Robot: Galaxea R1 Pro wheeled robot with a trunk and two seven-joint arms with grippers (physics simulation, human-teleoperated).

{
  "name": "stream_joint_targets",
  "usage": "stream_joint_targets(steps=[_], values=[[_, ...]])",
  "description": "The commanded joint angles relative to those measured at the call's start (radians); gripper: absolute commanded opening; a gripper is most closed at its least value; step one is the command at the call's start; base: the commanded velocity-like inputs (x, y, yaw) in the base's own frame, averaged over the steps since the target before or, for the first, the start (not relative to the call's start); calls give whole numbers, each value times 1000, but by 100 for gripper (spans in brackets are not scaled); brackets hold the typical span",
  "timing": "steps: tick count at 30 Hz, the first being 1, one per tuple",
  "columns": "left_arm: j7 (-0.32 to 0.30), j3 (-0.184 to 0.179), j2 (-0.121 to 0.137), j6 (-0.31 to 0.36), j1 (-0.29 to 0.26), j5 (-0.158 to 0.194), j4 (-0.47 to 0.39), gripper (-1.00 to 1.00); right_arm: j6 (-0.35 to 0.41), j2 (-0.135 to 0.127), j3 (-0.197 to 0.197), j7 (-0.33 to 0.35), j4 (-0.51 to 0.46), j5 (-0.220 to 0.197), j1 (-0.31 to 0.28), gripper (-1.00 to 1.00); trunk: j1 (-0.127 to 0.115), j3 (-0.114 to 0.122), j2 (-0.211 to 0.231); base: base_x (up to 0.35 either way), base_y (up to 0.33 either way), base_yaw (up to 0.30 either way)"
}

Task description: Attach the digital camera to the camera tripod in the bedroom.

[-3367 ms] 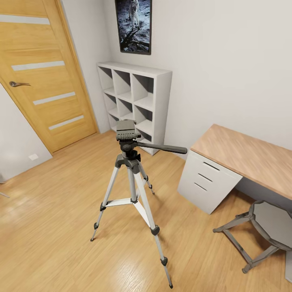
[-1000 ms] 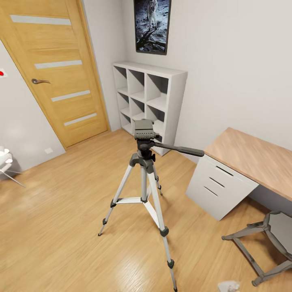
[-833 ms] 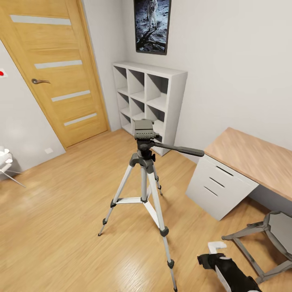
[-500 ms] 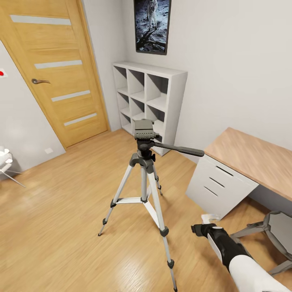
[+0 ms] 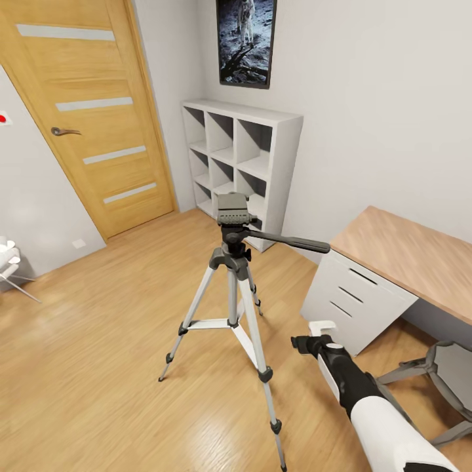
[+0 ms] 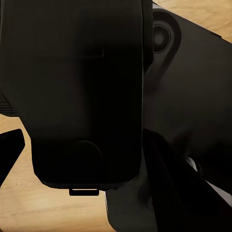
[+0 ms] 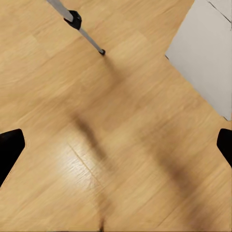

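Where dark bulk crowds the left wrist view, digital camera [image 6: 87, 96] indistinct, cropped.

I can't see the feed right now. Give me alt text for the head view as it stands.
A camera tripod stands on the light wood floor, its grey head plate bare, its pan handle pointing toward a wood-topped desk. The right arm reaches in low, its tool beside the tripod's legs. Behind stand an oak door, a white cube shelf and an astronaut poster.
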Motion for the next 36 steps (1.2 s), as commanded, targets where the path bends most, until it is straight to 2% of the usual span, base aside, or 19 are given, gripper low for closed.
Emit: stream_joint_targets(steps=[1, 3, 7, 10, 15, 20, 26, 30, 32, 36], values=[[-4, -6, 0, -3, -1, 8, 1, -100, 8, 5, -6, 7, -8, 10, 0, 100, 1, -2, -2, 0, 0, 0], [-4, -6, 0, -3, -1, 8, 1, -100, 16, 9, -6, 14, -17, 10, 0, 100, 1, -2, -2, 0, 0, 0], [-3, -6, 0, -3, -1, 8, 1, -100, 40, 9, -5, 82, -27, 10, 0, 100, 1, -2, -2, 0, 0, 0], [-3, -6, 0, -3, -1, 8, 2, -100, 55, 6, -5, 221, -29, 27, 0, 100, 1, -2, -2, 0, 0, 0], [-3, -6, 0, -3, -1, 9, 2, -100, 60, 5, -6, 336, -30, 84, 0, 100, 1, -2, -2, 0, 0, 0], [-3, -6, 0, -3, -1, 9, 2, -100, 58, 5, -7, 372, -30, 124, 0, 100, 1, -2, -2, 0, 0, 0], [-3, -6, 0, -3, -1, 9, 2, -100, 55, 5, -8, 379, -30, 130, 0, 100, 1, -2, -2, 0, 0, 0], [-3, -9, 3, -2, -2, 10, 1, -100, 50, 26, -4, 402, -22, 142, 5, 100, 1, -2, -2, 0, 0, 0], [-3, -9, 4, -2, -2, 10, 1, -100, 50, 22, -5, 413, -23, 139, 5, 100, 1, -2, -2, 0, 0, 0], [-3, -10, 4, -2, -2, 10, 1, -100, 49, 11, -9, 392, -30, 132, 4, 100, 1, -2, -2, 0, 0, 0]])
